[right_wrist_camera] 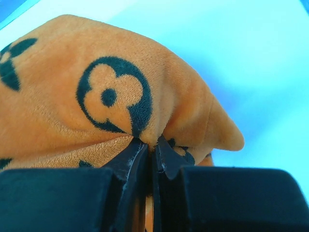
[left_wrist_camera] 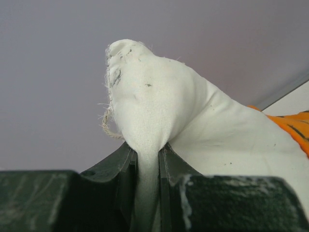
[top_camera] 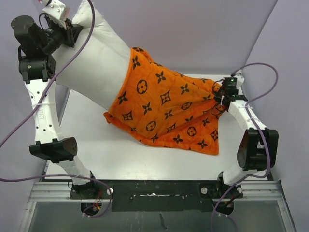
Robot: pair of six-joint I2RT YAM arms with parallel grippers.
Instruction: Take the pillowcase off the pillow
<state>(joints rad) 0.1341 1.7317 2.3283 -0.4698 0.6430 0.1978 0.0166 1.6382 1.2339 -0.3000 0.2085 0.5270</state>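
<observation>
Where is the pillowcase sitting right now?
In the top view, the pillowcase covers the right end of the pillow at centre-right of the table, its right edge pinched by the right gripper.

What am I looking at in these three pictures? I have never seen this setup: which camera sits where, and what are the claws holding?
These are two robot arms bolted at the near edge of a white table. The wide picture comes from a fixed camera above and behind them. Each close-up comes from a camera on one wrist, looking along that arm's own two fingers. The left gripper, raised at the far left, is shut on a corner of the pillow, a plump white cushion lifted at that end. The right gripper is shut on a fold of the pillowcase, the orange patterned cover. The cover wraps only the pillow's right-hand part, and its lower edge lies on the table.
</observation>
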